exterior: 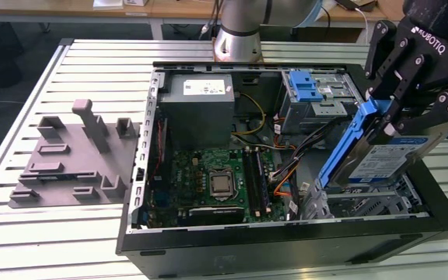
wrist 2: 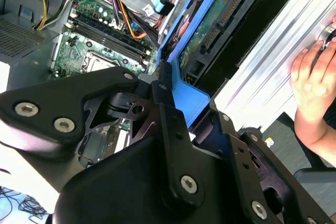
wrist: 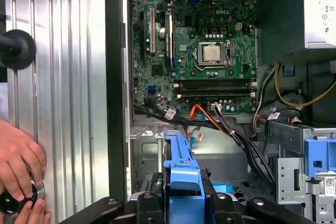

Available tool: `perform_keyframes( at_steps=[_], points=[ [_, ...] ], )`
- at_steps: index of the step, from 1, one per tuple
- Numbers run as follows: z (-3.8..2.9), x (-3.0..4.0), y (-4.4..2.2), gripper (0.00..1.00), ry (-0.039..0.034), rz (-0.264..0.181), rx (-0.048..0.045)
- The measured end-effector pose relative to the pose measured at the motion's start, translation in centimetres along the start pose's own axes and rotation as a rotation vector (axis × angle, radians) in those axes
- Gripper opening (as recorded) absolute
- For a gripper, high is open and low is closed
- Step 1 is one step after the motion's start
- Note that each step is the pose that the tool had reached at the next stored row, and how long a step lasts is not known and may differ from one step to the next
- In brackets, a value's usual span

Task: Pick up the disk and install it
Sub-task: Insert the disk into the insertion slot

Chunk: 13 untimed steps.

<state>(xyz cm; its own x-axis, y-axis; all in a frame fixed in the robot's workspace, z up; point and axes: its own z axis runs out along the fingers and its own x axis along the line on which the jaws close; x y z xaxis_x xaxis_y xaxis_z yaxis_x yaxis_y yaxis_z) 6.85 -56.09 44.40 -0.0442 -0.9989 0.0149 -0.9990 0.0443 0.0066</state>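
Note:
The disk [exterior: 385, 161], a silver-grey drive with a white-and-blue label and blue rails, hangs tilted over the metal drive bay [exterior: 368, 203] at the exterior view's right end of the open computer case. My black gripper [exterior: 389, 123] is shut on its upper part, one finger on each side. The second wrist view shows the disk's green underside [wrist 2: 219, 20] and blue rail running away from the fingers [wrist 2: 167, 129]. In the first wrist view the blue carrier end [wrist: 181, 179] sits between the finger bases, above the bay floor.
The case [exterior: 286, 239] holds a motherboard [exterior: 216, 175], a grey power-supply box [exterior: 200, 105], a cage with a blue latch [exterior: 308, 93] and loose cables. A grey fixture [exterior: 76, 157] lies at the exterior view's left. A person's hand [wrist: 18, 156] rests on the table beside the case.

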Motion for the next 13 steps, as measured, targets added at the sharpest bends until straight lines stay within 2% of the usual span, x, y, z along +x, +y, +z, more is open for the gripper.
perform_keyframes(
  at_steps=[13],
  points=[
    [0.54,-0.02,-0.20,0.36,-0.0001,0.000,0.0000]
  ],
)
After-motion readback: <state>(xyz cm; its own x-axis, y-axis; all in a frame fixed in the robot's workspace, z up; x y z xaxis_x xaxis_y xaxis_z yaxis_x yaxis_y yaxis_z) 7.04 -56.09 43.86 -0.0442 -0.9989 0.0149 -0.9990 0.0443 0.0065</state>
